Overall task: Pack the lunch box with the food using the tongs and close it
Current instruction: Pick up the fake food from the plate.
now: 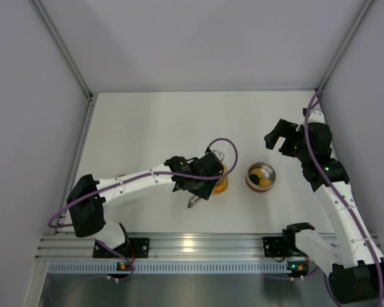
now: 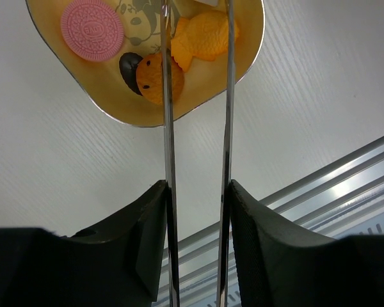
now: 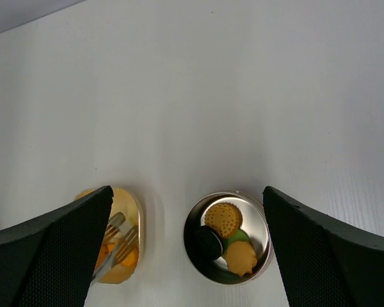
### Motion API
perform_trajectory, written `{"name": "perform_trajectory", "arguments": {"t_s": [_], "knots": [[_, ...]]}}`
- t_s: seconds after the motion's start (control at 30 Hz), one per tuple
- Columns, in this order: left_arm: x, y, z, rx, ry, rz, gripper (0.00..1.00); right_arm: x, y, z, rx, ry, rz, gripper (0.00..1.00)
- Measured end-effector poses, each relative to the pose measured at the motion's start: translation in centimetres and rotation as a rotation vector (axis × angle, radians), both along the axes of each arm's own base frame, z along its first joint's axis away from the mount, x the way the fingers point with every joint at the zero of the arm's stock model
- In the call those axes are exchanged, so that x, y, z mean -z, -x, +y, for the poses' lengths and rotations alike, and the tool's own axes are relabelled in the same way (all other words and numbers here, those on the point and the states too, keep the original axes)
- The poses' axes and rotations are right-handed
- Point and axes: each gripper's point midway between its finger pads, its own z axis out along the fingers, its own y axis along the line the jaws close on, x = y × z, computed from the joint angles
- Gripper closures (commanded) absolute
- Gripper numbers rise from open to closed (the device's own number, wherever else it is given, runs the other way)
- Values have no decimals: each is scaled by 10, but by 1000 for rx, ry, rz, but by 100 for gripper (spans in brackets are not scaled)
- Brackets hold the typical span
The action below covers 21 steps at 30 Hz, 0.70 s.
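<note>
Item: the tongs [image 2: 168, 128], two slender silver arms, clamped on their outer sides by the fingers of the left gripper [image 2: 198, 188]. The arms run almost parallel with a clear gap between them, so the tongs are only partly squeezed. Their tips pass out of the left wrist view. The right wrist view shows them down inside the yellow dish [image 2: 102, 105] over orange pieces, but whether they pinch anything cannot be told.

Food in the dish:
- an orange fish-shaped piece [image 2: 205, 38], lying between the two arms
- a round orange cookie with dark dots [image 2: 150, 80], under the left arm
- a dark brown piece [image 2: 129, 64], touching that cookie's outer side
- a pink ridged cookie [image 2: 92, 29], well outside the arms toward the dish's far corner

The lunch box [image 3: 261, 225] stands open on the table [image 1: 147, 128] just to the right of the dish, with a bare strip of table between them. It holds a round tan cookie [image 3: 223, 219], a dark sandwich cookie [image 3: 208, 242], a green piece [image 3: 238, 235] and a scalloped orange cookie [image 3: 242, 256].

The right gripper [image 3: 187, 192] hangs above and beyond the box with its fingers spread wide and nothing held.

Dish and box both sit around the middle of the table, well back from the aluminium rail [image 1: 198, 243] at its near edge. Bare tabletop stretches behind them to the back wall.
</note>
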Motion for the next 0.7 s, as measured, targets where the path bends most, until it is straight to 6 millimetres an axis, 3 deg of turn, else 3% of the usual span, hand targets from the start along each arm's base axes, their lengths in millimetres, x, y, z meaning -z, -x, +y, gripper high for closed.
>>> {"name": "perform_trajectory", "arguments": {"t_s": [0.47,0.7], "knots": [[-2,-3,1,4,-1,-16,59,0,0,0,1,0,0,1],[-23,-13,0,-13,19,-76,60,0,0,0,0,-1,0,1]]}}
